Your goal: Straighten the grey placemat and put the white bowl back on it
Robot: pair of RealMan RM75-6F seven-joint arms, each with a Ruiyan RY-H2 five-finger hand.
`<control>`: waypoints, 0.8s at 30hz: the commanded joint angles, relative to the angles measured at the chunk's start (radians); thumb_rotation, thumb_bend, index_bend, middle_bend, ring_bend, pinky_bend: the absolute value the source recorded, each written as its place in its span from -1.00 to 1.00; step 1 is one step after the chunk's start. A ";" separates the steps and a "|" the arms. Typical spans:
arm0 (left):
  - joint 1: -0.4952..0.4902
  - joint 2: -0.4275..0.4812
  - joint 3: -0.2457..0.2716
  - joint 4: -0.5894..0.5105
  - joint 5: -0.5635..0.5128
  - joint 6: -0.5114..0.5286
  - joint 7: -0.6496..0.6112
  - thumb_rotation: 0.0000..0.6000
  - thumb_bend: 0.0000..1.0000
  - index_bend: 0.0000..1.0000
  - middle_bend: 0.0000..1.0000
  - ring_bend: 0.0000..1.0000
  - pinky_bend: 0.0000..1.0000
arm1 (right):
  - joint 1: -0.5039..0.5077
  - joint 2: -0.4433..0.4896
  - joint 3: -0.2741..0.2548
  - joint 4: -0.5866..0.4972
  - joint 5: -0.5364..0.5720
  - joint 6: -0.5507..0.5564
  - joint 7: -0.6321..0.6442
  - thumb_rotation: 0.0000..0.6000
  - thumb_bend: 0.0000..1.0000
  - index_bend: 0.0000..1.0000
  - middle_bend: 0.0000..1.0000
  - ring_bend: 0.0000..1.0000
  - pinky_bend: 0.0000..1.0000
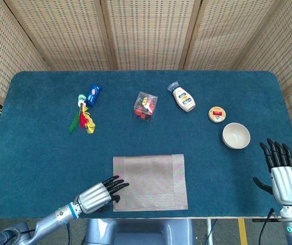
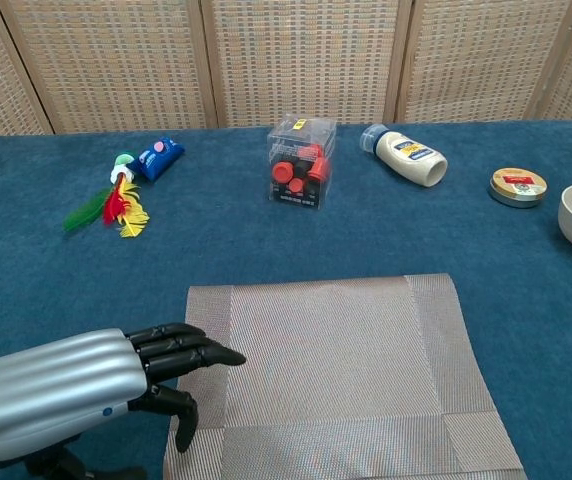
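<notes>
The blue tabletop point(image 1: 33, 153) spreads wide beyond both hands, with bare cloth between them and the far row of things. The grey placemat point(image 1: 150, 182) lies near the front edge, its sides roughly square to that edge; the left hand point(image 1: 96, 195) reaches low across its near left corner, three fingers point(image 2: 191, 348) stretched over the mat's left border and the index finger bent down, holding nothing, though whether they press the mat cannot be told. The right hand point(image 1: 282, 171) hovers level at the front right corner, fingers spread and empty, well apart from the mat. Just ahead of that hand and slightly inward sits the white bowl point(image 1: 236, 136) upright on bare cloth, off the mat. Beyond the bowl lies a small round tin point(image 1: 217, 114), and further inward a white bottle point(image 1: 183, 98) on its side. Far ahead of the left hand sit a clear box point(image 1: 145, 105) of red pieces, a feather toy point(image 1: 82, 120) and a blue packet point(image 1: 94, 94).
</notes>
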 commanded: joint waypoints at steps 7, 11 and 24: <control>-0.023 -0.032 0.005 0.014 -0.021 -0.019 0.017 1.00 -0.28 -0.10 -1.00 -1.00 -1.00 | -0.003 0.003 0.004 -0.002 -0.009 0.001 0.006 1.00 -1.00 -0.92 -1.00 -1.00 -1.00; -0.033 -0.039 0.013 0.011 -0.024 -0.025 0.027 1.00 -0.28 -0.09 -1.00 -1.00 -1.00 | -0.005 0.004 0.006 -0.004 -0.012 0.002 0.009 1.00 -1.00 -0.92 -1.00 -1.00 -1.00; -0.044 -0.066 0.025 0.015 -0.053 -0.038 0.058 1.00 -0.17 -0.01 -1.00 -1.00 -1.00 | -0.011 0.010 0.011 -0.012 -0.024 0.009 0.018 1.00 -1.00 -0.90 -1.00 -1.00 -1.00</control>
